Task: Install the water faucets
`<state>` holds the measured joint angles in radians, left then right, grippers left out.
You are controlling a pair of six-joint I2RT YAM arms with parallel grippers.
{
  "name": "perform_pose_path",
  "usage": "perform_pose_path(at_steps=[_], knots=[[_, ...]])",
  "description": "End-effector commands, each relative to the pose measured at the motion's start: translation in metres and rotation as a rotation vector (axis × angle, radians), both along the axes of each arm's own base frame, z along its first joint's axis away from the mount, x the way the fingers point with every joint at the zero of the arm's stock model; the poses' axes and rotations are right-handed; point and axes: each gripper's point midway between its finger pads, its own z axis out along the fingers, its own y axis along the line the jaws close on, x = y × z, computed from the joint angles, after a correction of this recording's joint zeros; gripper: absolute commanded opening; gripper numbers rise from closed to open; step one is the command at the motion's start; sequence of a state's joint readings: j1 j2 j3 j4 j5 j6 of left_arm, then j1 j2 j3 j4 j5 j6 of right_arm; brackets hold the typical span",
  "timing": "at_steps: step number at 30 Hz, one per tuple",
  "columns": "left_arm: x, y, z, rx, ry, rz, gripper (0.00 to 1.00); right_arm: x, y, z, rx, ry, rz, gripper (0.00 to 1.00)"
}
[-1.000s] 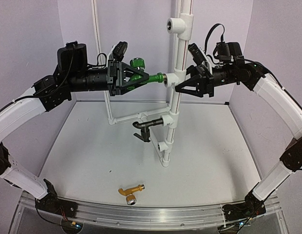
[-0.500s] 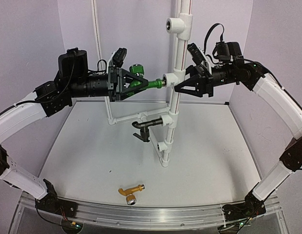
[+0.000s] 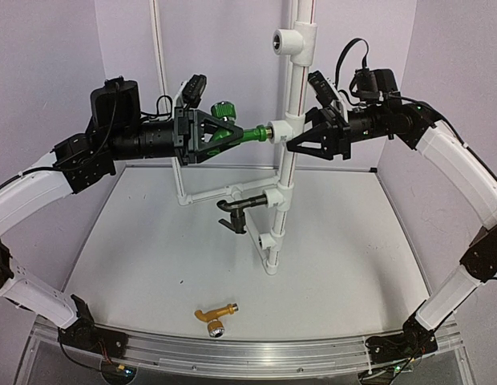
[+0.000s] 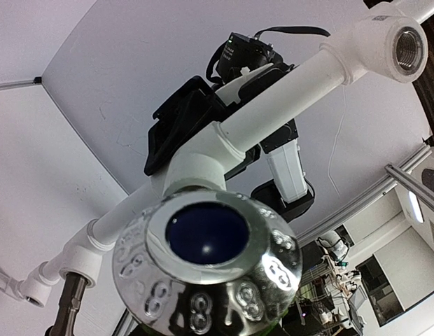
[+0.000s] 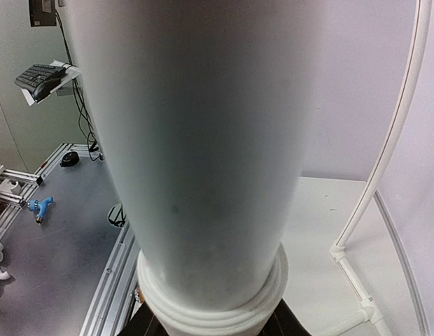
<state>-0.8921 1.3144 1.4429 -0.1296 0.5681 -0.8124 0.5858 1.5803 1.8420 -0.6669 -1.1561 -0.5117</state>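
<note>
My left gripper (image 3: 232,132) is shut on the green water faucet (image 3: 224,128) and holds it level, with the threaded end against the middle tee fitting (image 3: 279,130) of the upright white pipe (image 3: 288,172). The faucet's silver-capped knob (image 4: 206,262) fills the lower left wrist view. From the other side, my right gripper (image 3: 291,144) is shut on the pipe (image 5: 196,140) just beside that tee. A black faucet (image 3: 235,210) hangs from the lower tee. On the table near the front edge lies the golden-orange faucet (image 3: 215,316).
An empty top tee (image 3: 295,42) faces left, high on the pipe. A thin white pipe frame (image 3: 180,172) stands behind and joins the stand's base. The metal rail (image 3: 232,353) runs along the table's near edge.
My left wrist has shifted and turned a little with the green faucet, whose threaded end stays at the middle tee. The right arm has kept its hold and place.
</note>
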Motion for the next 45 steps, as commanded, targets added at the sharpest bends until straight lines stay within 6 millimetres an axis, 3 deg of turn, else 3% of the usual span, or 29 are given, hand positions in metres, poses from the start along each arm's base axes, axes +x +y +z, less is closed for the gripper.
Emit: perform_pose_path(at_steps=[1, 10, 21, 45], knots=[[0.001, 0.006, 0.028, -0.063, -0.065, 0.035, 0.0, -0.018, 0.008, 0.013, 0.047, -0.023, 0.08, 0.0], [0.005, -0.003, 0.026, -0.048, -0.062, 0.02, 0.0, -0.023, 0.01, 0.013, 0.047, -0.025, 0.091, 0.0], [-0.002, -0.011, 0.006, -0.028, -0.024, -0.038, 0.0, -0.013, 0.013, 0.019, 0.052, -0.013, 0.045, 0.0], [-0.008, -0.002, 0.003, -0.005, -0.013, -0.023, 0.0, -0.008, 0.013, 0.019, 0.053, -0.023, 0.014, 0.0]])
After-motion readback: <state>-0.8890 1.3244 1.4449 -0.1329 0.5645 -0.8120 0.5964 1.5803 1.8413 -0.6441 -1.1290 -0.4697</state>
